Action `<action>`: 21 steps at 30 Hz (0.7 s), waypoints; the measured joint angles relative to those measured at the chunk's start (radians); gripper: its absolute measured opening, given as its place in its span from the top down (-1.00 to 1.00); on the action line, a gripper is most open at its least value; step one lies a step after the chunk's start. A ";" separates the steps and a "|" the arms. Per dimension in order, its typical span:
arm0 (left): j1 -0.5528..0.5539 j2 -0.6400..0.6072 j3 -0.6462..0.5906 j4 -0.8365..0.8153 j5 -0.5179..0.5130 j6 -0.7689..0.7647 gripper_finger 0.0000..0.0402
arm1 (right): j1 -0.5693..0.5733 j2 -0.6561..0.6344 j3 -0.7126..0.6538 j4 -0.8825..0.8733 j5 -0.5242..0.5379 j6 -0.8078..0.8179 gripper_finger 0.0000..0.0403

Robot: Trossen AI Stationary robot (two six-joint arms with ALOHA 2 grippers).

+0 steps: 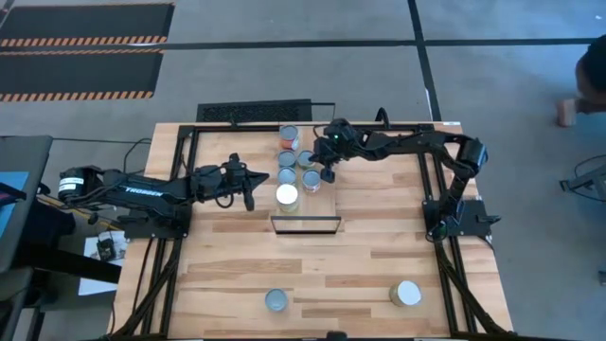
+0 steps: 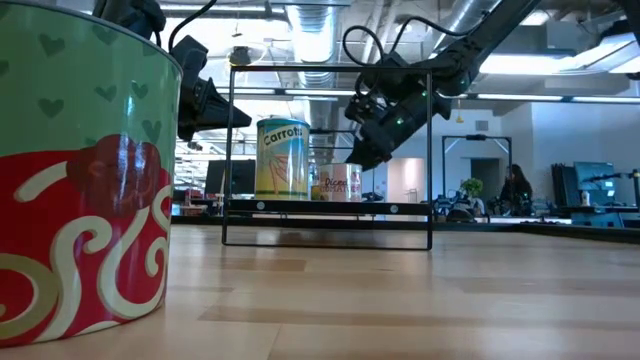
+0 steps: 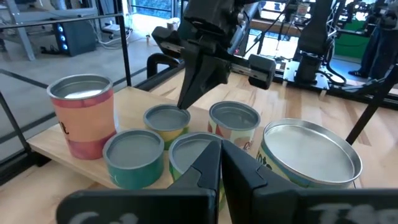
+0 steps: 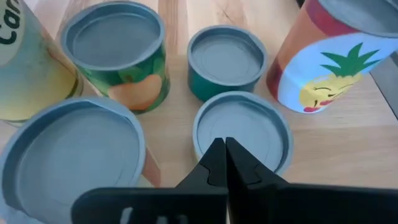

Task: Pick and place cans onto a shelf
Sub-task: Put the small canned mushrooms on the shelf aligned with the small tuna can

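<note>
Shelf (image 1: 305, 224): centre of the high view, six cans (image 1: 287, 196) crowded from its upper end down its left side, right side mostly bare.
My right gripper (image 1: 327, 176): shut, empty, above the cluster's right edge.
My left gripper (image 1: 249, 200): shut, empty, just left of it.
Two stray cans: bottom tabletop edge.
Labels mostly hidden.

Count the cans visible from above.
8. Six cans cluster on the shelf; two stand apart on the table: one grey-topped, one white-lidded. None seems hidden.
</note>
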 joint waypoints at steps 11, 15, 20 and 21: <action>0.000 0.000 0.000 0.001 0.002 0.000 0.99 | -0.019 0.000 0.000 -0.034 0.026 0.000 0.97; 0.000 0.000 0.000 0.001 0.001 -0.001 0.99 | -0.021 0.000 0.000 -0.049 0.025 0.000 0.98; 0.000 0.000 0.000 0.001 0.001 0.000 0.99 | -0.021 0.000 0.000 -0.051 0.026 0.000 0.97; 0.000 0.000 0.000 0.001 0.001 0.000 0.99 | -0.021 0.000 0.000 -0.053 0.026 0.000 0.97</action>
